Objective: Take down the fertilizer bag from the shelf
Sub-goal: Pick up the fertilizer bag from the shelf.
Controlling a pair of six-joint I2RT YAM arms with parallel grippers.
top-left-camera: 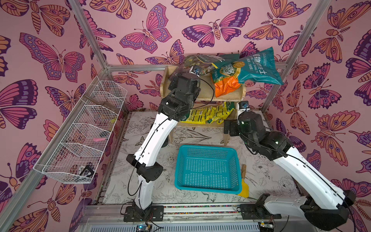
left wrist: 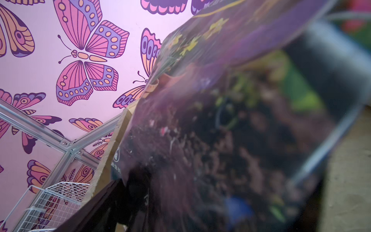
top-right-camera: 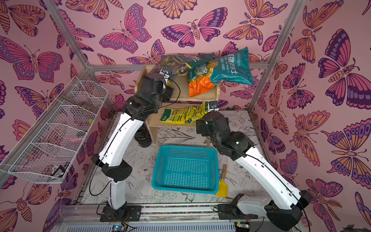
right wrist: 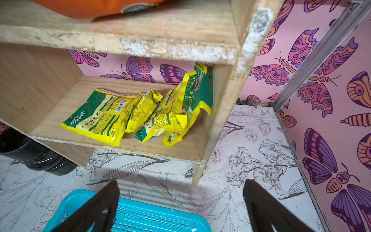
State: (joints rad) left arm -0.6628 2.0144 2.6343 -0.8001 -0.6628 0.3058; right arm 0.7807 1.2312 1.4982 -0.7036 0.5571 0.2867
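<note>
Your right gripper point(right wrist: 181, 181) is hanging with its jaws spread wide and nothing between them, near the blue basket point(right wrist: 140, 219). It is facing the shelf point(right wrist: 180, 50), where the yellow-and-green fertilizer bags point(right wrist: 104, 118) are lying on the lower tier. Your left gripper point(top-left-camera: 197, 73) is reaching onto the upper tier against a dark purple bag point(left wrist: 200, 100). Only one finger point(left wrist: 96, 209) is showing, but its jaws are wide open, and you cannot tell its grip.

Dark bag point(left wrist: 220, 130) blurred close up, black pots point(right wrist: 30, 152) cut off
</note>
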